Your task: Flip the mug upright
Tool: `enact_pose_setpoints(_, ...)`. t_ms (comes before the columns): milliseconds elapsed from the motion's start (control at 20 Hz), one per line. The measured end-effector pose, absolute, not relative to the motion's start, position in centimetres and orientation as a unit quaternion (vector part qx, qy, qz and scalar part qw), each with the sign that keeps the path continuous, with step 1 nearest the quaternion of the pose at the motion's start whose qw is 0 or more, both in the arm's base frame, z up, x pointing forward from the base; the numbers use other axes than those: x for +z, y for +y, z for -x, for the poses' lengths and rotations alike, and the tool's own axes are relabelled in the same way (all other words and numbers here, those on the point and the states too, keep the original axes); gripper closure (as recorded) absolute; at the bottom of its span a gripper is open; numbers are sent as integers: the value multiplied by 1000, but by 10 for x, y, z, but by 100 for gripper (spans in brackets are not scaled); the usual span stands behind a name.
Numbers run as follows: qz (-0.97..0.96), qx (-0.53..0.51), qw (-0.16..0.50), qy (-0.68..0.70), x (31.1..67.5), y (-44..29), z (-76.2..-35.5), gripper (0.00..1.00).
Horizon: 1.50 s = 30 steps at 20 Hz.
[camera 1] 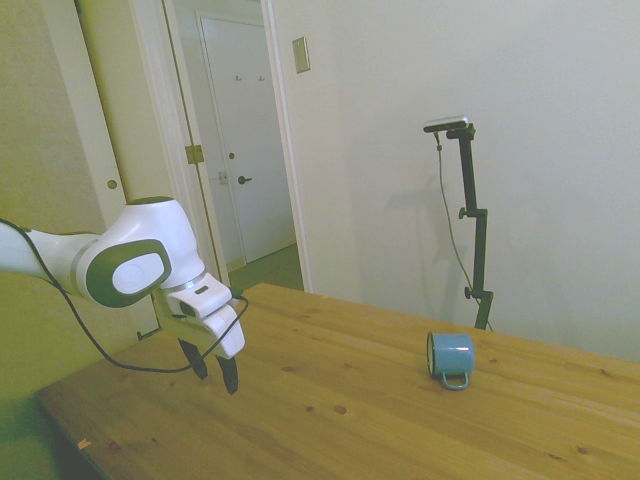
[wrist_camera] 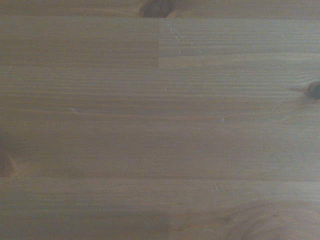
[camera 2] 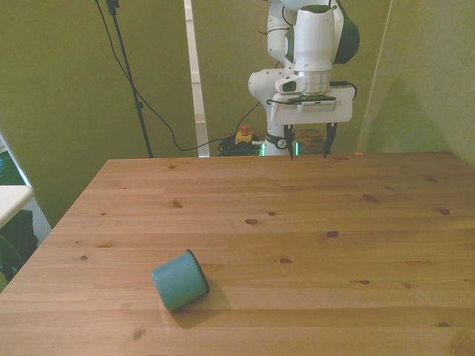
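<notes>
Teal enamel is what we have to turn: the mug (camera 2: 180, 280) lies on its side on the table (camera 2: 312, 222), well apart from the jaws (camera 2: 306, 142), off toward the front view's left and nearer the camera. In the side view its handle (camera 1: 455, 380) rests low against the wood. The jaws hang spread above the far edge, pinching nothing, and the wrist view shows only bare planks. We judge the mug light and stiff, with a slick, curved wall that could roll or slip under a loose pinch. We would take it by the rim, 1 finger inside and 1 outside, away from the handle, then tip it up.
</notes>
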<state>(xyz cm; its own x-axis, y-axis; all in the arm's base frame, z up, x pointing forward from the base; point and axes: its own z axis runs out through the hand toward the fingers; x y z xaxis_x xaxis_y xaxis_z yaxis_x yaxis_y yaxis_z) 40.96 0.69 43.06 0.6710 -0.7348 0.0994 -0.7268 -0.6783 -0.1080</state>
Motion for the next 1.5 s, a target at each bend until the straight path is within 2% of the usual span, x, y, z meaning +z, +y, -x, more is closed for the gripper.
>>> enact_pose_setpoints(250, 918, -77, 27, 389, 435, 4, -423, 0)
enact_pose_setpoints(400, 914, -99, 14, 394, 441, -13, -451, 0)
enact_pose_setpoints(700, 881, -171, -61, 437, 454, -79, -513, 0)
enact_pose_setpoints(900, 861, -191, -87, 463, 444, -98, -551, 0)
enact_pose_setpoints(1250, 871, -244, -115, 410, 439, -124, -571, 0)
enact_pose_setpoints(1500, 882, -280, -146, 350, 420, -147, -590, 0)
